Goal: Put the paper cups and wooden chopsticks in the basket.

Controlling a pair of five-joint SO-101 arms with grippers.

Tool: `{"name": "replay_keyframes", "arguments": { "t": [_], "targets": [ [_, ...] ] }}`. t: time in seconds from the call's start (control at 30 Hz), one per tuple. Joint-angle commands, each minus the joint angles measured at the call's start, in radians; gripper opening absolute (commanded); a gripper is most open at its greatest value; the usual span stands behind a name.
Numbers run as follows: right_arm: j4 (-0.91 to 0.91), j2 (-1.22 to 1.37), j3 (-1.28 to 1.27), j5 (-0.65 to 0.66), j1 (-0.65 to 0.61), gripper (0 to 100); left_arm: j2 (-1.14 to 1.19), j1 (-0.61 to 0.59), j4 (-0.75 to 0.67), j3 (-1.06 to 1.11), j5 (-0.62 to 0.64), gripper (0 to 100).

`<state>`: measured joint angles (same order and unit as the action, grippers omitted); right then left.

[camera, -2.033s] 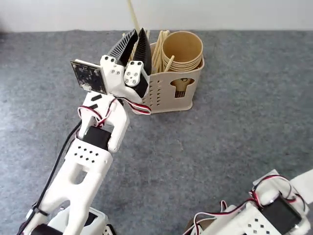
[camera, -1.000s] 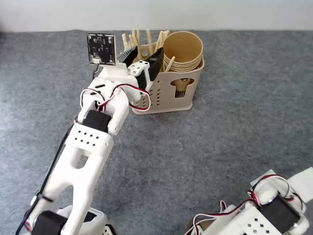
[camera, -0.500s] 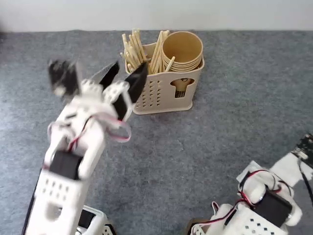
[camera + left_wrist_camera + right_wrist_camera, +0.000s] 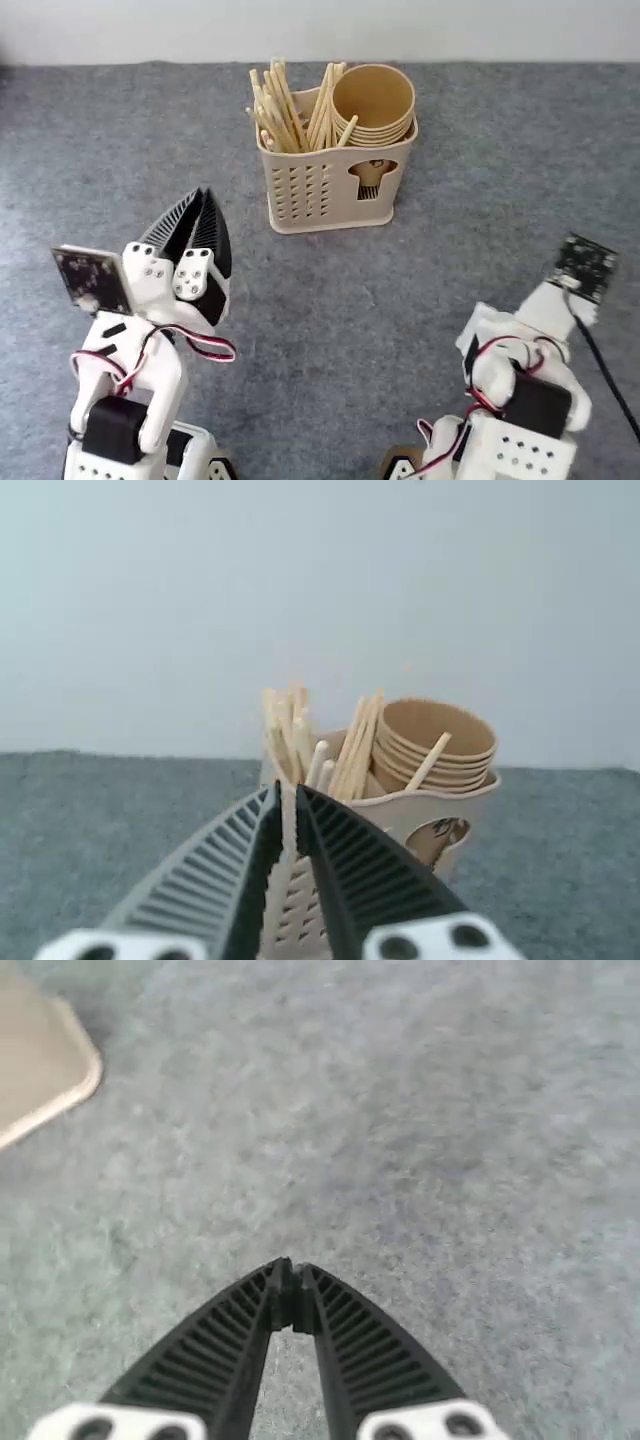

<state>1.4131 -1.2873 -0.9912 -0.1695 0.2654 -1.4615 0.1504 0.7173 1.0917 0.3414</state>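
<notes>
— Since two seconds ago, what has moved?

— Left arm (image 4: 140,385) has drawn back. It was up at the basket (image 4: 330,195), with its fingers at the left rim by the chopsticks (image 4: 280,105). Now it is folded at the near left. Right arm (image 4: 520,375) has risen further into view at the near right.

— Begin near. How are the fingers?

— Left gripper (image 4: 202,196) points toward the far side, at the basket, and is well apart from it. Its fingers are almost pressed together, with just a slit at the tips and nothing between them. The left wrist view shows that gripper (image 4: 287,795) the same way, with the basket (image 4: 445,825) beyond it. Right gripper (image 4: 288,1278) points down at the grey mat (image 4: 430,1140), fingers pressed together and empty.

— And between the arms and the basket?

— Mat (image 4: 400,290).

— Where are the cups and chopsticks?

— In the basket, which stands upright on the mat at the far middle. The cups (image 4: 375,95) are nested in one stack in its right half, mouth up. The chopsticks stand bunched in the left half and fan out above the rim. One stick leans against the cups. From the left wrist, the chopsticks (image 4: 300,730) stand left of the cups (image 4: 440,742).

— Beyond that?

— Pale wall (image 4: 450,30) along the mat's far edge.
</notes>
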Motion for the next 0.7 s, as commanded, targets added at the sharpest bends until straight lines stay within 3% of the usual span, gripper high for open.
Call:
{"name": "replay_keyframes", "arguments": {
  "t": [0.0,0.17,0.3,0.57,0.67],
  "targets": [
    [-0.05,-0.016,-0.028,-0.012,-0.028,0.8,-0.015,-0.061,0.071,-0.002,-0.005,2],
    [-0.056,-0.016,-0.066,-0.014,-0.03,0.8,-0.017,-0.086,0.184,0.042,-0.005,1],
    [-0.053,-0.062,-0.083,-0.014,-0.03,0.8,-0.023,-0.086,0.198,0.114,-0.005,1],
    [0.002,-0.478,-0.21,-0.011,-0.053,0.8,-0.384,-0.078,0.222,0.259,-0.003,1],
    [-0.005,-0.538,-0.315,-0.009,-0.119,0.8,-0.327,-0.081,0.233,0.269,-0.003,1]
  ]
}}
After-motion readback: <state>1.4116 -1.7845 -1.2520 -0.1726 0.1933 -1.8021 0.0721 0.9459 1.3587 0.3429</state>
